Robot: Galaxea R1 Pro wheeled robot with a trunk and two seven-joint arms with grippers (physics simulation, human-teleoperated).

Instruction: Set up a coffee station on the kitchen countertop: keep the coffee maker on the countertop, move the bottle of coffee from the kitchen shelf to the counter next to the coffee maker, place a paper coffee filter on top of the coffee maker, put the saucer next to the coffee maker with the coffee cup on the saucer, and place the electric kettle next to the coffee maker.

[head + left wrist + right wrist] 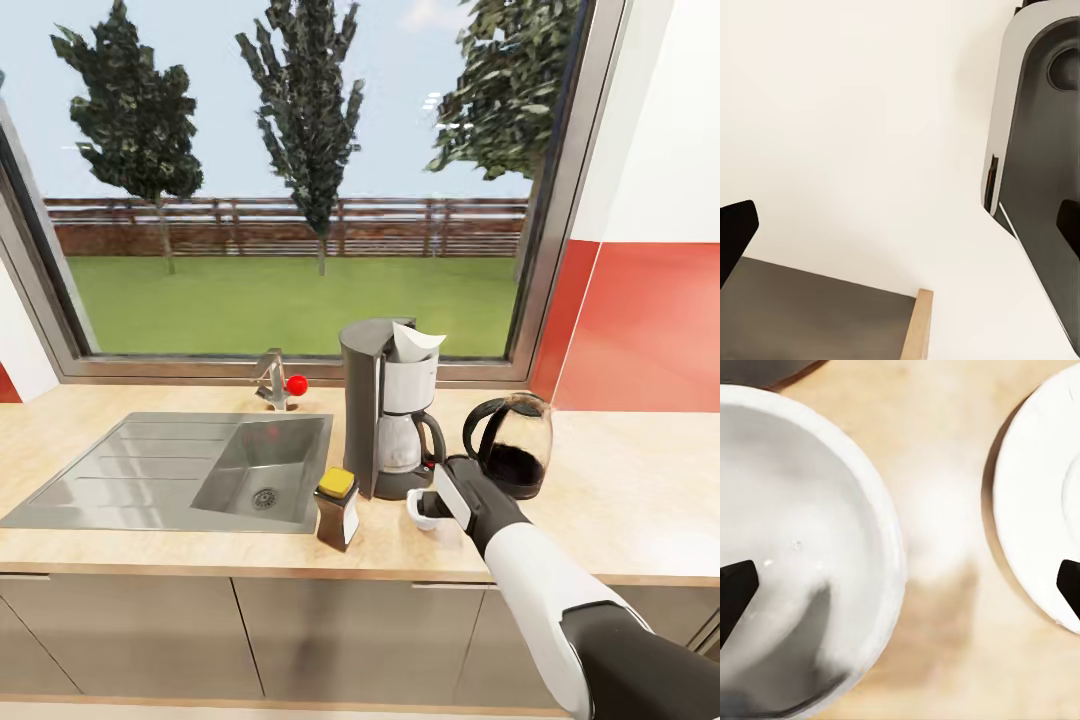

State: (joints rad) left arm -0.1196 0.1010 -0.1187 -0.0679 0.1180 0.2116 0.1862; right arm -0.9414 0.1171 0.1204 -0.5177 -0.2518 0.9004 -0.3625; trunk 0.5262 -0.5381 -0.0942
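The grey coffee maker (385, 410) stands on the countertop (620, 500) with a white paper filter (415, 342) on top. A coffee bottle (337, 507) with a yellow lid is at its front left, and the glass electric kettle (510, 445) is at its right. My right gripper (425, 505) (902, 589) is open over the white coffee cup (413, 508) (795, 547). One fingertip (735, 592) is inside the cup and the other is above the saucer (1035, 510) lying beside it. The cup is off the saucer. My left gripper (900, 232) is open and holds nothing.
A steel sink (180, 465) with a faucet (272, 380) and red knob lies left of the coffee maker. A large window runs behind the counter. A red wall (650, 320) rises at the right. Cabinet fronts (300, 630) sit below the counter's front edge.
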